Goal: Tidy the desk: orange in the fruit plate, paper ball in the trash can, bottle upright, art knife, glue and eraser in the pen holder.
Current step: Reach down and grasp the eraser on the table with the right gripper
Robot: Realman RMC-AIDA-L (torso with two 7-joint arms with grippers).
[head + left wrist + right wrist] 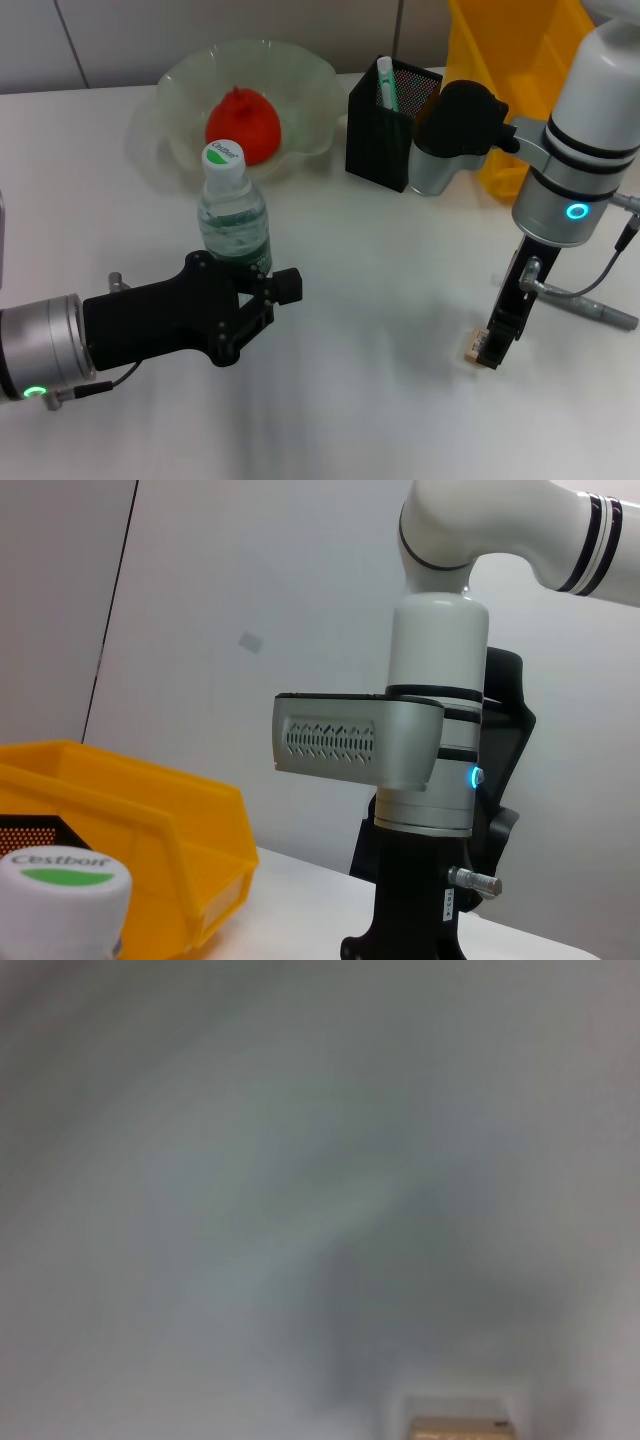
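The clear bottle (pixel 232 222) with a green label stands upright on the white desk (pixel 380 300), and its cap (pixel 65 880) shows close in the left wrist view. My left gripper (pixel 245 290) is open and empty in front of its lower part. The orange (pixel 243 125) lies in the pale green fruit plate (pixel 180 80). My right gripper (pixel 492 352) points straight down with its tip at the tan eraser (pixel 471 346), which lies on the desk (pixel 460 1427). A white and green stick (pixel 386 83), possibly the glue, stands in the black mesh pen holder (pixel 380 135). Paper ball is out of view; the art knife lies on the desk at the right.
The yellow trash can (pixel 520 60) stands at the back right, behind the pen holder; it also shows in the left wrist view (pixel 120 820). My right arm's silver and black joints (pixel 450 135) hang close beside the pen holder.
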